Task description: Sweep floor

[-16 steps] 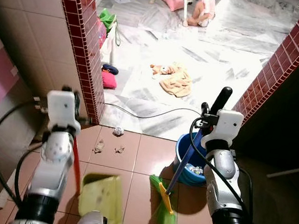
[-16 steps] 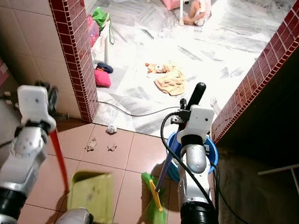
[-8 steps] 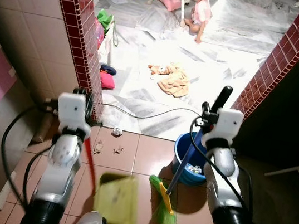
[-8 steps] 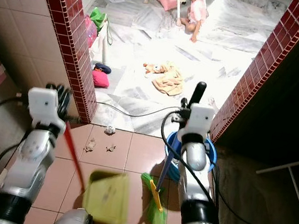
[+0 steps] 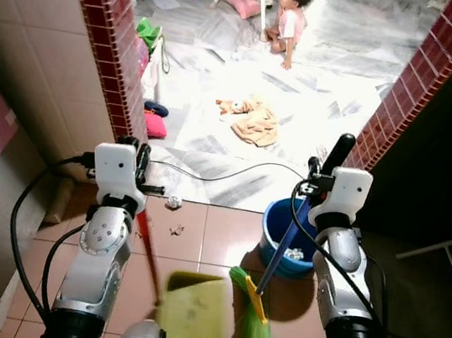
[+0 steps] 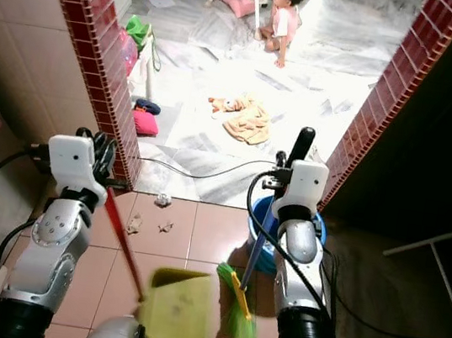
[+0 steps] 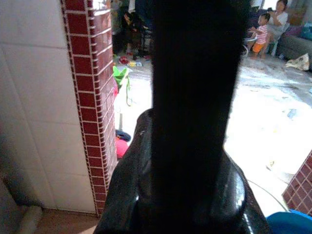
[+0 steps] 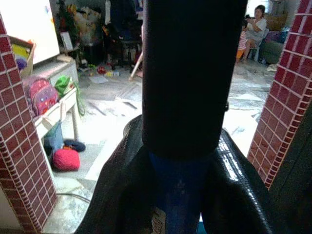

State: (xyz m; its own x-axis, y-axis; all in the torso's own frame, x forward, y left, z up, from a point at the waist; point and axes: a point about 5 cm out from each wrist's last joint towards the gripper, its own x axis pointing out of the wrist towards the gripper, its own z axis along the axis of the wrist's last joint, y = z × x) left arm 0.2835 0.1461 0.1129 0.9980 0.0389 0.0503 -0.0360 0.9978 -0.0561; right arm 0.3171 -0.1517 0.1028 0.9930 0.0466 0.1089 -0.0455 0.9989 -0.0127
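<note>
My left gripper [image 5: 135, 174] is shut on the red handle [image 5: 149, 249] of a yellow-green dustpan [image 5: 194, 315], which hangs low over the brown tiles just left of the broom. My right gripper [image 5: 318, 179] is shut on the broom's blue handle [image 5: 281, 247], below its black grip [image 5: 337, 150]. The green bristles [image 5: 251, 328] rest on the floor beside the dustpan. Litter lies ahead: a crumpled paper [image 5: 173, 202] at the doorway threshold and small scraps [image 6: 134, 223] on the tiles. Both wrist views look along a dark handle [image 7: 190, 97] held between the fingers.
A blue bucket [image 5: 278, 228] stands behind the broom handle. Red-tiled door posts flank the opening, left [image 5: 111, 58] and right [image 5: 408, 90]. A black cable [image 5: 225, 173] crosses the marble floor. Beyond it lie a cloth with a plush toy [image 5: 254, 122], and a child [image 5: 287, 17] sits there.
My left arm has swung right, carrying the dustpan from the left tiles to right beside the broom bristles. The right arm and broom have held still. The child has shifted.
</note>
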